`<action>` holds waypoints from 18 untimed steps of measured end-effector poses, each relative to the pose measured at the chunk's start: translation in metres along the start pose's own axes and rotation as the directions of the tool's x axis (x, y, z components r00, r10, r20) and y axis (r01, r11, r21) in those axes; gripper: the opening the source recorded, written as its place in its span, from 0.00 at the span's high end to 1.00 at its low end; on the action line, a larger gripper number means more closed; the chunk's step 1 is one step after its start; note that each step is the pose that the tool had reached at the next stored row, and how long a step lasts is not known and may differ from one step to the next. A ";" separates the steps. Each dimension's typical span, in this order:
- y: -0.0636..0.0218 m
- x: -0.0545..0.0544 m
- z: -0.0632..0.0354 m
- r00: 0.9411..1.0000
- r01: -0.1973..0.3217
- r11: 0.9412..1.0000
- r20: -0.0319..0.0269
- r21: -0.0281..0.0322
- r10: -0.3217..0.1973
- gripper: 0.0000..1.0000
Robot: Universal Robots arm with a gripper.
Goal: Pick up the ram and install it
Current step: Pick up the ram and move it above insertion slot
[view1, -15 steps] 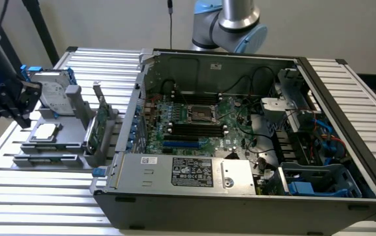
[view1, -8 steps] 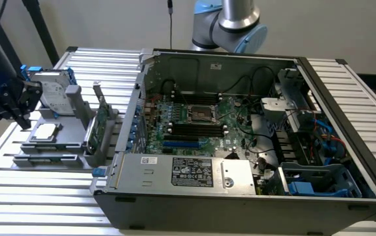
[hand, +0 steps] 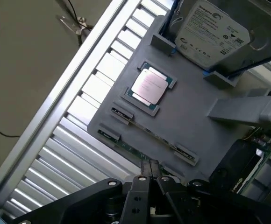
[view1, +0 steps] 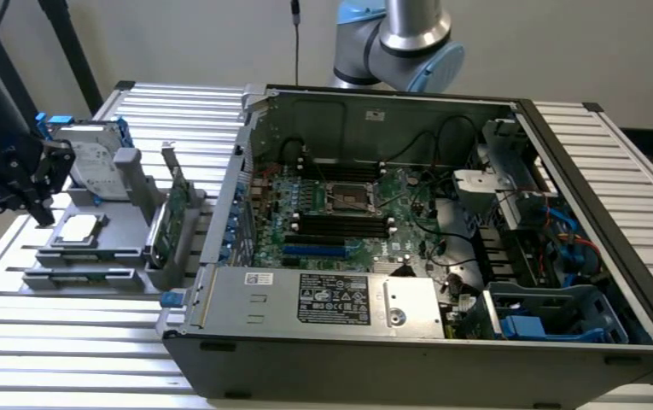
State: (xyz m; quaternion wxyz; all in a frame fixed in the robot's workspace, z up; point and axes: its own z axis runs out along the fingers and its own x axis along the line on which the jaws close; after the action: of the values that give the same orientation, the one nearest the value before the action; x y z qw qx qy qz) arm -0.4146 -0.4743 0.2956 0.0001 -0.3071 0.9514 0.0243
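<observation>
Two fingers of the gripper [hand: 149,170] are pressed together, tips meeting well above the ram [hand: 131,149]. The ram stands on edge in end clips on a grey holder [hand: 187,121], near a bare processor chip [hand: 149,87]. A hard drive [hand: 215,30] is propped in a bracket on the same holder. The board is neither nipped between the tips nor touched by them. Part of the stick is hidden behind the gripper body.

Step in hand, as I read it: the pick. To do it well I'd want the pinch square across the thin board, not skewed along its length. Any pull should run straight out of the clips so the stick neither binds nor flexes.

Pose: in the exterior view the gripper [view1: 42,213] sits at far left of frame, wrist canted, fingers pointing down toward the holder on the counter [view1: 53,342]. The open computer case [view1: 417,359] sits centre frame, well apart.
</observation>
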 end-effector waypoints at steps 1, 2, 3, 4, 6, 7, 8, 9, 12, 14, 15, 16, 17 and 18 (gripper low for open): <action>0.0000 0.000 0.0004 1.000 0.018 1.000 -0.001 0.000 -0.018 0.89; 0.0000 0.000 0.0008 0.999 0.036 0.999 -0.002 -0.001 -0.036 0.89; 0.0000 0.000 0.0011 0.999 0.054 0.999 -0.003 -0.001 -0.054 0.89; 0.0000 0.000 0.0015 0.997 0.073 0.997 -0.003 -0.001 -0.073 0.89; -0.0001 0.000 0.0023 0.994 0.109 0.994 -0.005 -0.002 -0.109 0.89; -0.0001 0.000 0.0026 0.992 0.128 0.992 -0.006 -0.002 -0.128 0.89; -0.0001 0.000 0.0029 0.989 0.145 0.989 -0.007 -0.003 -0.145 0.89; -0.0001 0.000 0.0033 0.987 0.162 0.987 -0.007 -0.003 -0.162 0.89; -0.0002 0.000 0.0044 0.976 0.217 0.976 -0.010 -0.004 -0.217 0.89; -0.0002 0.000 0.0052 0.968 0.252 0.968 -0.011 -0.005 -0.252 0.89; -0.0002 0.000 0.0055 0.963 0.269 0.963 -0.012 -0.006 -0.269 0.89; -0.0002 0.000 0.0059 0.958 0.287 0.958 -0.013 -0.006 -0.287 0.89; -0.0003 0.000 0.0063 0.952 0.305 0.952 -0.013 -0.007 -0.305 0.89; -0.0003 0.000 0.0066 0.947 0.321 0.947 -0.014 -0.007 -0.321 0.89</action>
State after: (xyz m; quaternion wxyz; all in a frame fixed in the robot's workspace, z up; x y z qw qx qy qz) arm -0.4146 -0.4743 0.2890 -0.0038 -0.4582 0.8885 0.0240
